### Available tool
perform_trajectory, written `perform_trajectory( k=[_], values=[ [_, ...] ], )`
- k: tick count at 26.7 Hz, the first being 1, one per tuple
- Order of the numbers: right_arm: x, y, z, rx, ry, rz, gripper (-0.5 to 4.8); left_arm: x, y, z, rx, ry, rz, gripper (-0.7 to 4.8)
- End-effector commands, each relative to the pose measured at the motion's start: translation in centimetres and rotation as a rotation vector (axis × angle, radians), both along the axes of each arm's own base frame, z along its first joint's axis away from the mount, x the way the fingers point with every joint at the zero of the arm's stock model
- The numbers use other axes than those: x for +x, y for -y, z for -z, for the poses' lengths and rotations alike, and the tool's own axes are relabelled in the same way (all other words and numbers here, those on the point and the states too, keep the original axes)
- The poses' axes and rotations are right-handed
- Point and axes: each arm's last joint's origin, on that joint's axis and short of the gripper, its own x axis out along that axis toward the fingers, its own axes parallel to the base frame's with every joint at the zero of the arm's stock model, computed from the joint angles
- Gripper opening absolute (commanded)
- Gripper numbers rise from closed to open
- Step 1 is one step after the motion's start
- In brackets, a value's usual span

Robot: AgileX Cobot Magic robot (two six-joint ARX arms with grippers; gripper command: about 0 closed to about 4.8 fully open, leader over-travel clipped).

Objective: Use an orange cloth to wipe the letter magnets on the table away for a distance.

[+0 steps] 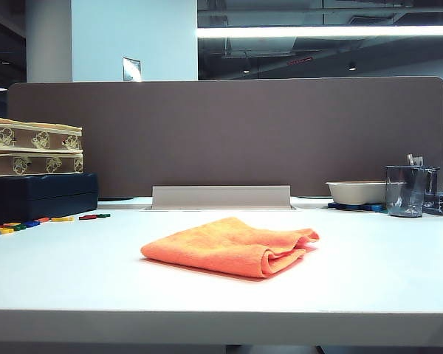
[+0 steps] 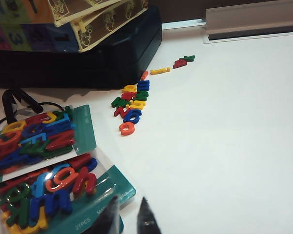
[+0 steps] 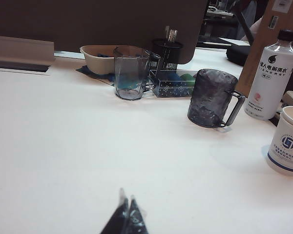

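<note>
Left gripper [image 2: 128, 220], jaws narrowly parted and empty, hovers low beside packaged letters [image 2: 44, 161], letter magnets [image 2: 132, 100] beyond; right gripper [image 3: 127, 218], pinched together, faces a smoky mug [image 3: 211, 98].

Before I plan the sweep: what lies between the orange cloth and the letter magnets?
Only bare table, in the exterior view: orange cloth mid-table, letter magnets far left.
</note>
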Motion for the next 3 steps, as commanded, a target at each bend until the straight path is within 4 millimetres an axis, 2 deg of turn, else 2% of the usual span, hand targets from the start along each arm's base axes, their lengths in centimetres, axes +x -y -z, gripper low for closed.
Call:
perform_trajectory(
  k=[1,3],
  values=[
    [-0.05,0.0,-0.2,0.0,0.022,0.001,-0.01,-0.01,0.0,0.04,0.0,-0.006,0.0,0.49],
    [-0.05,0.0,-0.2,0.0,0.022,0.001,-0.01,-0.01,0.0,0.04,0.0,-0.006,0.0,0.49]
  ],
)
